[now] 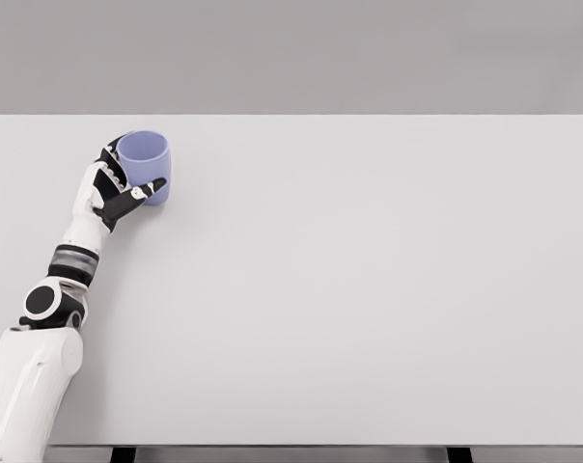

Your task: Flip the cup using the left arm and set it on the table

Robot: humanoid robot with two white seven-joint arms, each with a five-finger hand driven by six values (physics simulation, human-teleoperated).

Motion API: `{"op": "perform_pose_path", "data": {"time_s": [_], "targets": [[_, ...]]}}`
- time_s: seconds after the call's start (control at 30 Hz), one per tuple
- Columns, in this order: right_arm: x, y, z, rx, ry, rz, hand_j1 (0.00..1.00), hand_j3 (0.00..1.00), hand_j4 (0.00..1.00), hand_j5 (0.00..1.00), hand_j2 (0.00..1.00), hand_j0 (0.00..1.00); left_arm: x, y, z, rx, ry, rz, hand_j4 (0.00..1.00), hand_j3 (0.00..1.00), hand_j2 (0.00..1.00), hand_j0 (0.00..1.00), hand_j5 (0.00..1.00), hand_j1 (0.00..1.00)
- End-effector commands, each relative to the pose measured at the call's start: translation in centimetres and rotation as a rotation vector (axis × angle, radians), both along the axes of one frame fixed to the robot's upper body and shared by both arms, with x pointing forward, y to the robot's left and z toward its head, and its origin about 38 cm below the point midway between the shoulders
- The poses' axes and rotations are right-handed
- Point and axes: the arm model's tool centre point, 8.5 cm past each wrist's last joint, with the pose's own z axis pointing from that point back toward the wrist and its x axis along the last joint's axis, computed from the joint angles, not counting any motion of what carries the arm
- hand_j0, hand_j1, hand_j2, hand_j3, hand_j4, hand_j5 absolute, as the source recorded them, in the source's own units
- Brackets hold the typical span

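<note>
Currently my left robot hand (113, 188) is clamped around the cup (144, 166), near the far left corner of the bench (369, 289). Thumb crosses the cup's near side, tip pointing right; the other fingers (112, 151) wrap the left wall, mostly hidden behind the cup body. Cup is lavender, plain cylinder, no handle visible. It sits roughly upright with a slight lean; top face looks like an open mouth with a paler inside, but I can't tell for certain from this angle. Can't tell either whether its base touches the bench or hangs just above it; a faint shadow shows at its lower right. My left arm enters at the lower left corner of the view and runs up along the bench's left edge, wrist just below the cup. Bench surface is plain white, its far edge just behind the cup, grey backdrop beyond.
</note>
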Motion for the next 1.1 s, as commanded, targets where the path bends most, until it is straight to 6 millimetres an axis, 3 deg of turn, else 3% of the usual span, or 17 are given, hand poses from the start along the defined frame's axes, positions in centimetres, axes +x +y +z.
{"op": "perform_pose_path", "data": {"time_s": [0.0,0.37,1.07], "targets": [[0.0,0.0,0.0,0.0,0.0,0.0,1.0,1.0,1.0,1.0,1.0,1.0,0.01,0.0,0.09,-0.001,-0.003,0.0,0.81,0.81,0.81,0.81,0.81,0.81],[0.0,0.0,0.0,0.0,0.0,0.0,1.0,1.0,1.0,1.0,1.0,1.0,-0.19,-0.16,0.06,0.003,-0.008,-0.005,0.94,0.94,0.94,0.94,0.94,0.94],[0.0,0.0,0.0,0.0,0.0,0.0,1.0,1.0,1.0,1.0,1.0,1.0,-0.36,-0.14,0.39,0.006,-0.025,-0.006,0.99,0.99,0.99,0.99,0.99,0.99]]}}
